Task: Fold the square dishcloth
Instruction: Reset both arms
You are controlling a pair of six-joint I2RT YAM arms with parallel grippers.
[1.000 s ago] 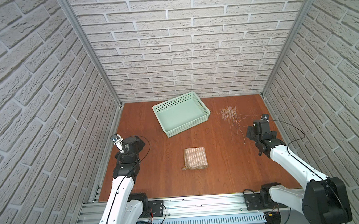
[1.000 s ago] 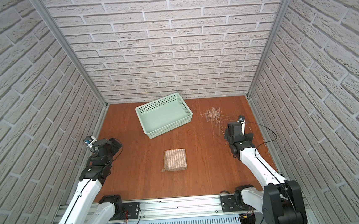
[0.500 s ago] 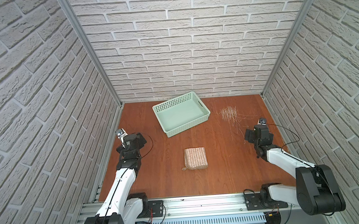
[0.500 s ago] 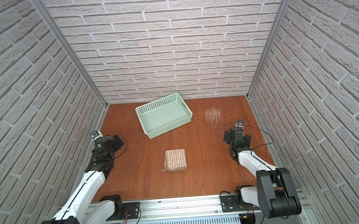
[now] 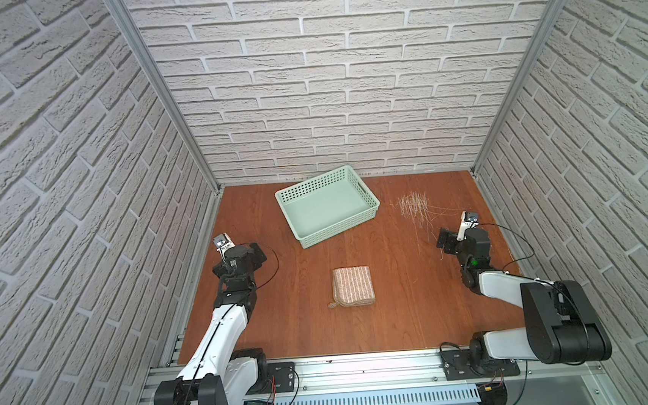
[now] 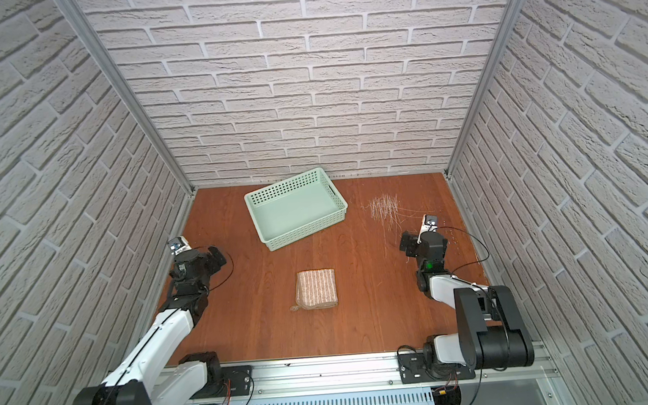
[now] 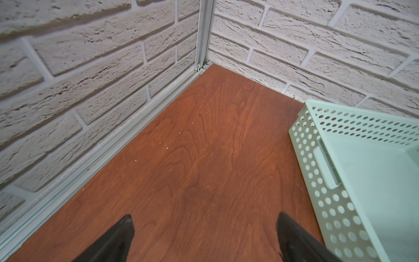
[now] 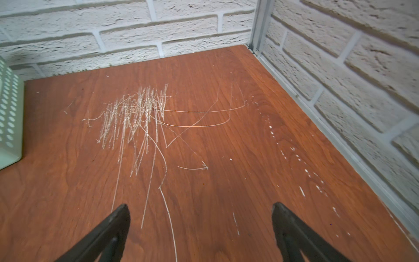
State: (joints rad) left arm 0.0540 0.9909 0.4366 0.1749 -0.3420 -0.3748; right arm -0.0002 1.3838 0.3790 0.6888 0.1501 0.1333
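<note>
1. Two-thirds of the wooden table is bare. Everything on it sits along the middle or toward the back wall.
2. Both arms reach in from the near rail. The left gripper and the right gripper hang close to the side walls, each aimed at a far corner.
3. Toward the back stands the mint-green basket, empty and skewed. It plays no part in the fold.
4. Between the arms, closer to the rail than either gripper, lies the square dishcloth. It is flat and touches nothing. It lies behind and inward of both sets of jaws, so any reach first means turning back toward the centre. Neither arm looks clearly nearer. Its outline is almost square, and its stripes run from rail to back wall.
5. Its near edge looks doubled, with the corner loop sticking out on the robot's left. My judgement is that the fold may be done already.
6. Only the top views show the cloth. The wrist views miss it, but they show each pair of jaws spread wide and holding nothing. The left sees the basket's wall, the right sees pale scratches.
</note>
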